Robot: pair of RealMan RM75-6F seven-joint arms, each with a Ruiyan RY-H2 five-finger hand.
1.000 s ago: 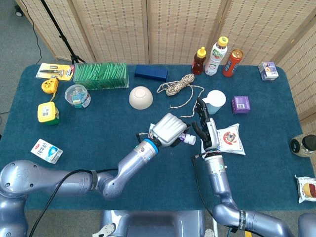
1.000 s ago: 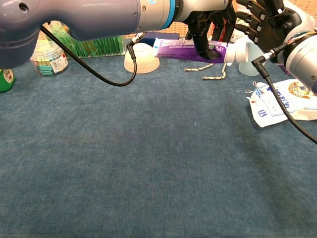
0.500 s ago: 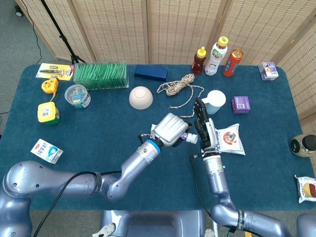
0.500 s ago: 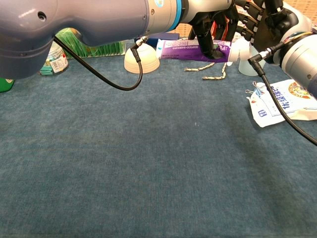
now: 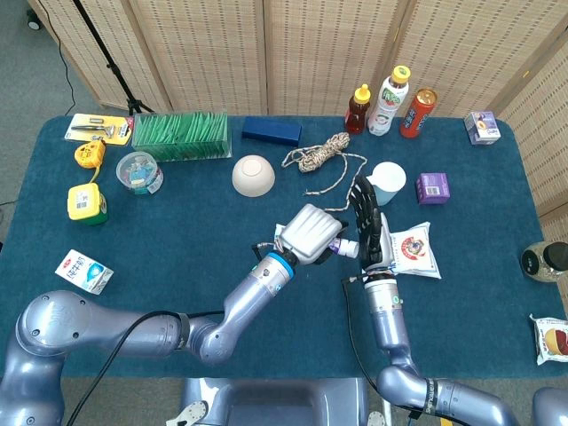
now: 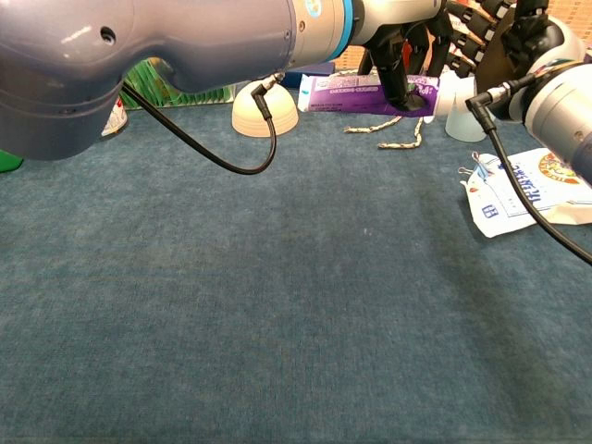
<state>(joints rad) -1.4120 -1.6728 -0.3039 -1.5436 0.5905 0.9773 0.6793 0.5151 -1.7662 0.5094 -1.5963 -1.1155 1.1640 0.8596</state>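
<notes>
My left hand grips a purple toothpaste tube and holds it level above the blue tablecloth, near the table's middle. In the head view only the tube's white cap end pokes out to the right of the hand. My right hand stands upright just right of that cap, its fingers spread and its palm facing the tube, and it holds nothing. I cannot tell whether the cap touches the palm. The chest view shows the right hand at the top right, behind the tube's end.
An upturned cream bowl, a coiled rope and a pale blue cup lie behind the hands. A snack packet lies right of the right hand, with a purple box beyond it. Bottles stand at the back.
My left hand has carried the tube a little to the right, closing the gap to the right hand. The right hand has turned slightly.
</notes>
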